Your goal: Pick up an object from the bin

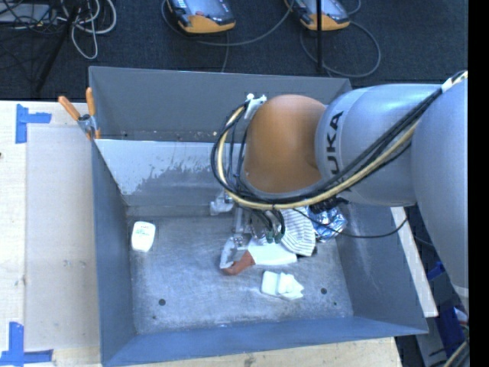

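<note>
The grey bin's (153, 312) floor is scuffed and pale. Beyond it, at the frame's top, cables (92, 14) lie on dark carpet (252, 52). At centre the end effector (231, 257) is low beside a reddish-brown lump (244, 265) and a white block (273, 256). Whether it is released or clenched I cannot tell, and the orange cover (279, 144) hides its upper part.

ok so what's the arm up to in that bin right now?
The KUKA arm reaches into the grey metal bin from the right. Its gripper is low over the floor near the middle, right beside a small reddish-brown lump; a grasp can't be confirmed. Close by lie a flat white block, a small white crumpled piece and a striped cloth. A white cube-like piece sits alone on the left.
</note>
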Action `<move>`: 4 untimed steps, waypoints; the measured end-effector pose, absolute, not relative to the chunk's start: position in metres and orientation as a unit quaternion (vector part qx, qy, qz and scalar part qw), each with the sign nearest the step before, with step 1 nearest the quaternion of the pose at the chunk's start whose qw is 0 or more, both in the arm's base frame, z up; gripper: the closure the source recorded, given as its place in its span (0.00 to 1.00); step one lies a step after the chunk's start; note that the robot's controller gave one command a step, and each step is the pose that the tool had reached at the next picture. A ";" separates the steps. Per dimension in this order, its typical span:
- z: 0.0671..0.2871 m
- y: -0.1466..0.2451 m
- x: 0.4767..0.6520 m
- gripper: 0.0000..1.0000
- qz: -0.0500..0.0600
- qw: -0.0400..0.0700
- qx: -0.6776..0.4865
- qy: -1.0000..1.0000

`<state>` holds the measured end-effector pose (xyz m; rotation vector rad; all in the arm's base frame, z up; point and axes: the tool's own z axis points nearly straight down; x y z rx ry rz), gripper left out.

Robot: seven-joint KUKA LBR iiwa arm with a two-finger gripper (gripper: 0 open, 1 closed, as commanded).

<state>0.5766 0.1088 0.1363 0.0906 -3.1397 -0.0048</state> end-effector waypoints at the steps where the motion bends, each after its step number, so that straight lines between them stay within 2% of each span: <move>1: 0.121 0.081 0.589 0.00 0.001 -0.003 0.016 -1.000; 2: 0.081 0.068 0.568 1.00 -0.003 -0.004 0.321 -0.947; 3: 0.081 0.067 0.568 1.00 -0.003 -0.004 0.320 -0.947; 4: 0.213 0.059 0.564 1.00 -0.001 -0.001 0.322 -0.947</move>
